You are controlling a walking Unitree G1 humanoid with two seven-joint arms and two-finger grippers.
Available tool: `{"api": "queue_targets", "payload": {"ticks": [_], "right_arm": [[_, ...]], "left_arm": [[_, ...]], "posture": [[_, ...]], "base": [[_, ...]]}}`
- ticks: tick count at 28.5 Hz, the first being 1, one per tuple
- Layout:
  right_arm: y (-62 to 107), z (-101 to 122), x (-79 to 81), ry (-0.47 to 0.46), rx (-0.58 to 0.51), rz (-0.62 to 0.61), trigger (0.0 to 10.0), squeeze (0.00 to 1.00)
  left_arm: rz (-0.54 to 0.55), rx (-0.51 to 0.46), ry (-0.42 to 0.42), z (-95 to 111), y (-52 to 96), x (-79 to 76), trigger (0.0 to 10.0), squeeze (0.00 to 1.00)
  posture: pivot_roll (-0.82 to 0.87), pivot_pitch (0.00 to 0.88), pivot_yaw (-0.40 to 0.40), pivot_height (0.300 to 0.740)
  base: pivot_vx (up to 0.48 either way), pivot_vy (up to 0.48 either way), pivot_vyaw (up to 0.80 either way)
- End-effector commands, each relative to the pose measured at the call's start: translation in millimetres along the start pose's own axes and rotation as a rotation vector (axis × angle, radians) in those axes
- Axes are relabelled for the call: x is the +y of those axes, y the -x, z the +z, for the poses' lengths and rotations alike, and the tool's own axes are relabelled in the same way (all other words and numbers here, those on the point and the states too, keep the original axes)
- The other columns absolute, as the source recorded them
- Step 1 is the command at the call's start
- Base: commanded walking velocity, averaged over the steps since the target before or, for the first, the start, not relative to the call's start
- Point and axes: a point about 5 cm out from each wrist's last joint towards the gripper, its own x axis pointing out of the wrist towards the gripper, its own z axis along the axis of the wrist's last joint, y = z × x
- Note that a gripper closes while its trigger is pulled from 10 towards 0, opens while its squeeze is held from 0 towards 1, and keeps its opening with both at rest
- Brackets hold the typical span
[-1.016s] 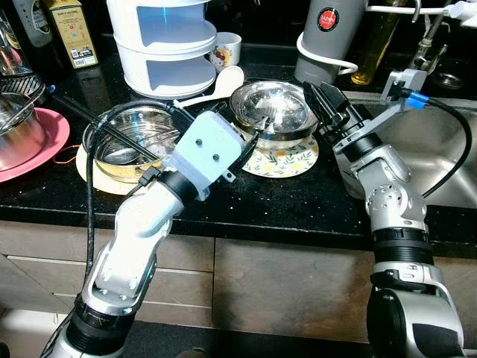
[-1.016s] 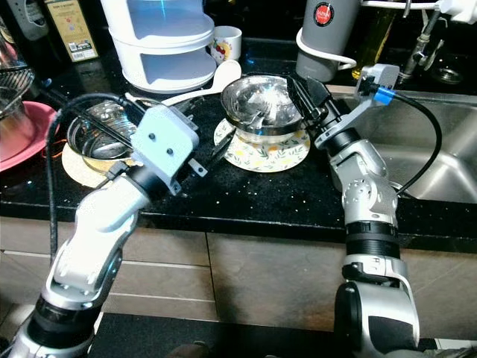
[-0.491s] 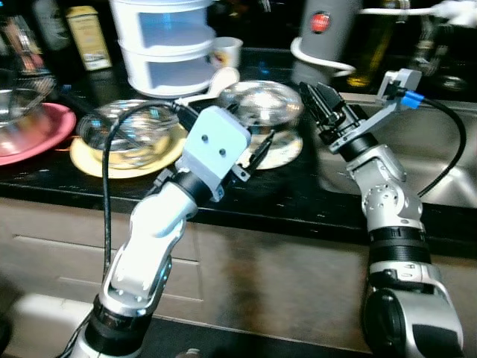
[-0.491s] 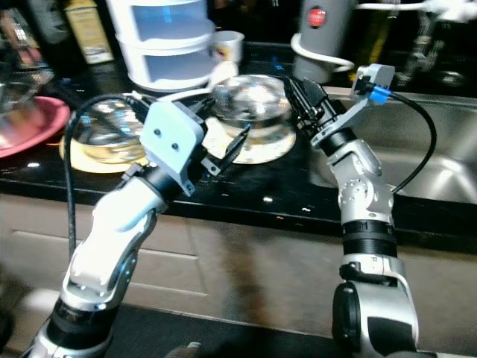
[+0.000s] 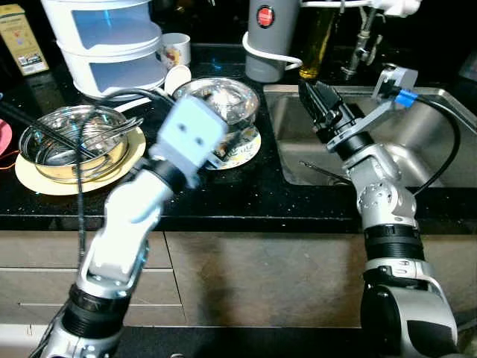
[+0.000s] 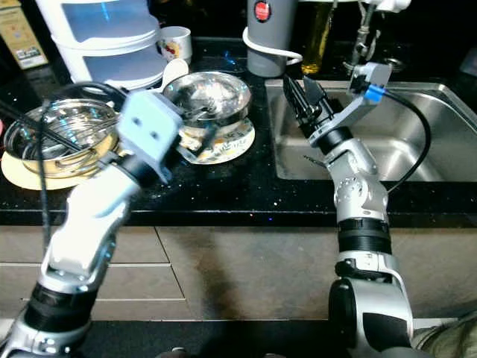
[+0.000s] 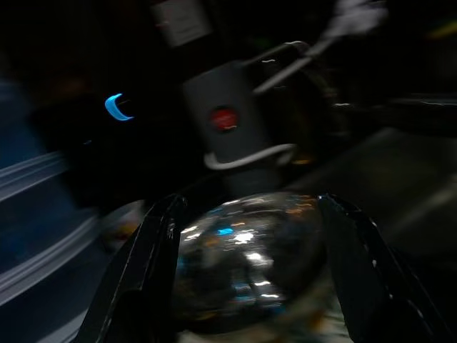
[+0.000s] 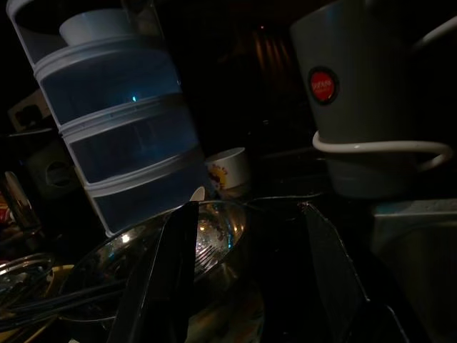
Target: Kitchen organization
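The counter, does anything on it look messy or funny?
A little. The steel bowl on the yellow plate has utensils piled loosely inside, poking over its rim. A white spoon leans by the other steel bowl, which sits on a flowery mat. Nothing looks spilled or broken.

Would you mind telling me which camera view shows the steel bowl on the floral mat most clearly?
The right eye view: the steel bowl sits unobstructed and well lit on its floral mat. In the left eye view the left arm partly covers it; both wrist views show it dim and dark.
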Motion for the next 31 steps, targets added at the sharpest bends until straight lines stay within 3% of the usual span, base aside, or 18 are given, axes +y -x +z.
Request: {"api": "queue_targets", "payload": {"ticks": [1, 13, 17, 20, 21, 26, 31], "right_arm": [[4.1, -2.8, -3.0, 0.003, 0.002, -0.022, 10.0, 0.00], [10.8, -2.5, 2.7, 0.005, -0.004, 0.034, 10.0, 0.00], [22.5, 1.7, 10.9, -0.006, 0.010, 0.225, 10.0, 0.00], [27.6, 4.2, 11.0, -0.003, 0.028, 0.285, 10.0, 0.00], [35.5, 10.2, 8.5, 0.015, 0.062, 0.361, 10.0, 0.00], [46.3, 15.0, 6.9, 0.047, 0.130, 0.451, 10.0, 0.00], [57.8, 12.3, 15.4, 0.035, 0.207, 0.565, 10.0, 0.00]], "left_arm": [[0.018, -0.016, 0.031, -1.3, -3.7, 0.1, 10.0, 0.00], [-0.016, 0.000, 0.110, -16.1, -8.3, -10.7, 10.0, 0.00], [-0.031, 0.014, 0.131, -22.8, -6.8, -17.3, 10.0, 0.00], [-0.035, 0.013, 0.134, -24.5, -6.6, -19.0, 10.0, 0.00], [-0.038, 0.011, 0.138, -24.4, -6.6, -20.8, 10.0, 0.00], [-0.048, 0.008, 0.146, -24.7, -6.5, -25.1, 10.0, 0.00], [-0.056, 0.009, 0.144, -27.4, -5.4, -30.4, 10.0, 0.00]], "posture": [[0.06, 0.032, -0.041, 0.732], [0.05, 0.043, -0.032, 0.732], [0.05, 0.050, -0.032, 0.732], [0.05, 0.050, -0.032, 0.732], [0.05, 0.053, -0.034, 0.732], [0.05, 0.055, -0.035, 0.732], [0.04, 0.058, -0.034, 0.732]], "base": [[0.000, 0.000, 0.00], [0.000, 0.000, 0.00], [0.000, 0.000, 0.00], [0.000, 0.000, 0.00], [0.000, 0.000, 0.00], [0.000, 0.000, 0.00], [0.000, 0.000, 0.00]]}}
